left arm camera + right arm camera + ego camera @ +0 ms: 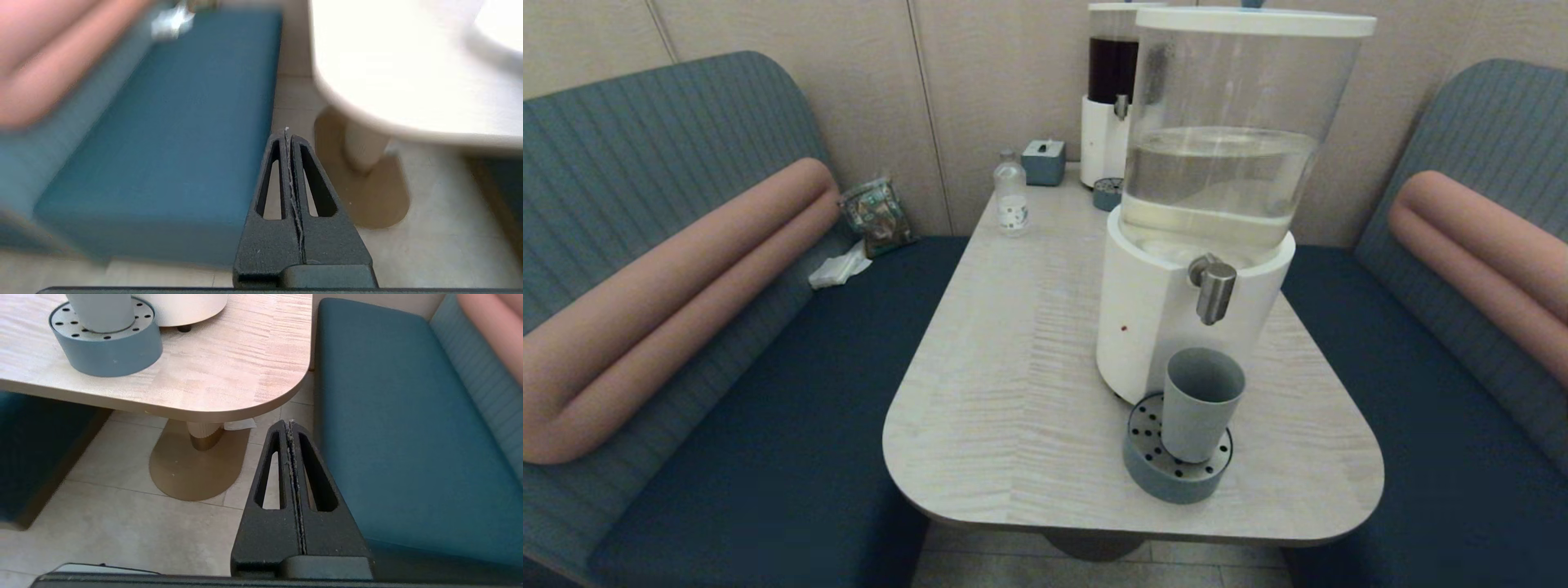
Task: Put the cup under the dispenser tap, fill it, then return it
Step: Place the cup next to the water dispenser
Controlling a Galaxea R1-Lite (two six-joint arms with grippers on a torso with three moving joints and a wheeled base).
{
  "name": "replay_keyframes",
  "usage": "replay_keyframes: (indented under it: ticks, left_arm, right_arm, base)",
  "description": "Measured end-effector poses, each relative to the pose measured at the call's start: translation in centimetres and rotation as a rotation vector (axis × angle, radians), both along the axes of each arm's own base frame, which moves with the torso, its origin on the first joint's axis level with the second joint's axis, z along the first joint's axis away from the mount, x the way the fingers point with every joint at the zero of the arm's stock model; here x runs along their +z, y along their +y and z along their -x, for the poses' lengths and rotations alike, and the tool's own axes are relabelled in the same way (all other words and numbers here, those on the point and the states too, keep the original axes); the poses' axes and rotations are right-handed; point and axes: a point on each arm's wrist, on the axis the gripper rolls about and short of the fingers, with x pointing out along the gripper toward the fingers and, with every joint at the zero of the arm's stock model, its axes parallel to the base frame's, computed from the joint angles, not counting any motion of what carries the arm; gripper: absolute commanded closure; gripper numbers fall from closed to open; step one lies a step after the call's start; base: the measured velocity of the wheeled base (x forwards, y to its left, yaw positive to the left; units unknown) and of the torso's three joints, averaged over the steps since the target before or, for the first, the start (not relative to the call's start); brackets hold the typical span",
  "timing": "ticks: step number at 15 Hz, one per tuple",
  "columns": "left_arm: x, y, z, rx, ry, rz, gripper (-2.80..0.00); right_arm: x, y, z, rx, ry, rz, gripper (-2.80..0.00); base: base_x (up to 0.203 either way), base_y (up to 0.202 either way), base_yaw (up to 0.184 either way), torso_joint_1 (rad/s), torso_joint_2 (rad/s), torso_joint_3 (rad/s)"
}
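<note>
The grey-green cup [1199,402] stands upright on the round perforated drip tray [1176,469], right below the brushed-steel tap [1214,287] of the big dispenser [1176,327] with white base and clear tank. The cup's lower part [102,312] also shows in the right wrist view. Neither arm appears in the head view. My left gripper [287,131] is shut and empty, low beside the table over the floor near the left bench. My right gripper [289,424] is shut and empty, low off the table's front right corner.
A narrower dispenser [1109,106] with dark liquid, a small bottle [1011,194] and a tissue box [1044,162] stand at the table's far end. Blue benches [792,408] flank the table [1013,392]. The table's pedestal foot [196,465] rests on the tiled floor.
</note>
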Motion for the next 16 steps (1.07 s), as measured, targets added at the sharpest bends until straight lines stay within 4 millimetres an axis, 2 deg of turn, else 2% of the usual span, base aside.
replay_keyframes:
  ticks: [2,4,5,6,8,9,10,12,14,16]
  left_arm:
    - [4.2,-0.1,0.9,-0.038,-0.105,0.027,0.0]
    - [11.6,-0.2,1.9,-0.078,-0.24,0.097,0.0]
    - [15.3,-0.2,1.5,-0.101,-0.269,0.128,0.0]
    - [19.0,-0.2,0.1,-0.131,-0.267,0.152,0.0]
    - [24.0,-0.4,-5.6,-0.214,-0.187,0.179,0.0]
    - [25.3,-0.5,-9.3,-0.277,-0.135,0.192,-2.8]
    - [25.7,-0.7,-13.1,-0.352,-0.088,0.202,-2.8]
    - [24.6,-1.4,-19.4,-0.518,-0.049,0.207,-2.8]
    - [20.7,-2.6,-24.9,-0.653,-0.02,0.17,-2.8]
    - [16.4,-3.8,-28.7,-0.745,-0.059,0.098,-2.8]
  right_arm:
    - [0.0,0.0,0.0,0.0,-0.001,-0.002,0.0]
    - [0.0,0.0,0.0,0.0,-0.001,-0.002,0.0]
    - [0.0,0.0,0.0,0.0,-0.001,-0.002,0.0]
    - [0.0,0.0,0.0,0.0,-0.001,-0.002,0.0]
    - [0.0,0.0,0.0,0.0,-0.002,-0.002,0.0]
    - [0.0,0.0,0.0,0.0,-0.001,-0.002,0.0]
    - [0.0,0.0,0.0,0.0,-0.002,-0.002,0.0]
    - [0.0,0.0,0.0,0.0,-0.002,-0.002,0.0]
    - [0.0,0.0,0.0,0.0,-0.002,-0.002,0.0]
    - [0.0,0.0,0.0,0.0,-0.002,-0.002,0.0]
  base:
    - [0.0,0.0,0.0,0.0,0.0,0.0]
    - [0.0,0.0,0.0,0.0,0.0,0.0]
    - [0.0,0.0,0.0,0.0,0.0,0.0]
    - [0.0,0.0,0.0,0.0,0.0,0.0]
    - [0.0,0.0,0.0,0.0,0.0,0.0]
    - [0.0,0.0,0.0,0.0,0.0,0.0]
    - [0.0,0.0,0.0,0.0,0.0,0.0]
    - [0.0,0.0,0.0,0.0,0.0,0.0]
    - [0.0,0.0,0.0,0.0,0.0,0.0]
    - [0.0,0.0,0.0,0.0,0.0,0.0]
